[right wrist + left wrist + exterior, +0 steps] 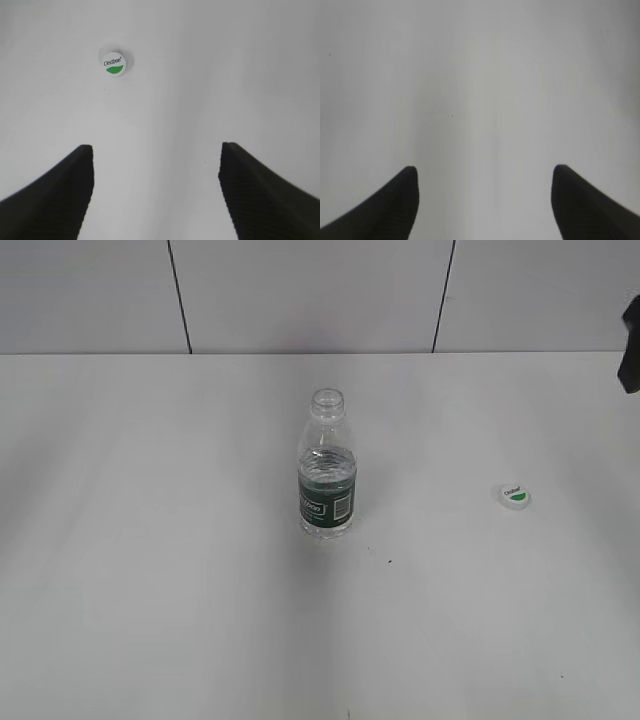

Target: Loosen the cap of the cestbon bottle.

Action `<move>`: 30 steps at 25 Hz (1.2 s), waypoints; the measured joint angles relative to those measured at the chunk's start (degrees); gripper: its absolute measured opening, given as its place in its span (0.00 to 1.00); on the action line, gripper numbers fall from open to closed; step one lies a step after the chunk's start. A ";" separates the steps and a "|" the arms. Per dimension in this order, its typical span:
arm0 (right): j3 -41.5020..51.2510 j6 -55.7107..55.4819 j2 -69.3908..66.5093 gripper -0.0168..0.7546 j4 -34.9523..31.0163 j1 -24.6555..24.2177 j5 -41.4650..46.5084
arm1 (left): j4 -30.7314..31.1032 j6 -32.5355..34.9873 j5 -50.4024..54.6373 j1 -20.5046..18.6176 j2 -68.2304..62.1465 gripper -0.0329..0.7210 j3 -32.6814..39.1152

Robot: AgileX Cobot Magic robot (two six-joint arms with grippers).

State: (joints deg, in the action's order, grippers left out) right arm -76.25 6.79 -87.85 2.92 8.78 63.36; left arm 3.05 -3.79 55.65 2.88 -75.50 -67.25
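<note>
The cestbon bottle (327, 468) stands upright in the middle of the white table, clear with a dark green label, its mouth open with no cap on it. The cap (514, 496), white with a green patch, lies flat on the table to the bottle's right; it also shows in the right wrist view (114, 63), well ahead of the jaws and to the left. My right gripper (156, 147) is open and empty above bare table. My left gripper (485, 170) is open and empty over bare table; the bottle is not in its view.
A dark part of the right arm (630, 345) shows at the right edge of the exterior view. A white panelled wall (310, 295) stands behind the table's far edge. A few small dark specks (390, 561) lie on the table (150, 590).
</note>
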 joint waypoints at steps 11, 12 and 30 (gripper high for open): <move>2.08 0.00 13.50 0.79 0.13 0.00 1.94 | 0.20 0.00 3.31 0.00 11.09 0.70 3.24; 2.77 0.00 14.56 0.79 0.13 0.00 1.94 | 0.29 0.03 3.31 0.00 12.28 0.70 3.75; 11.34 0.00 31.70 0.79 0.29 0.00 1.71 | -1.02 0.24 1.15 0.00 46.14 0.70 26.63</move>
State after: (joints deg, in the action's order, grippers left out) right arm -64.92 6.79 -56.15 3.21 8.78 65.07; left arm 2.03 -3.55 56.80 2.88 -29.36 -40.62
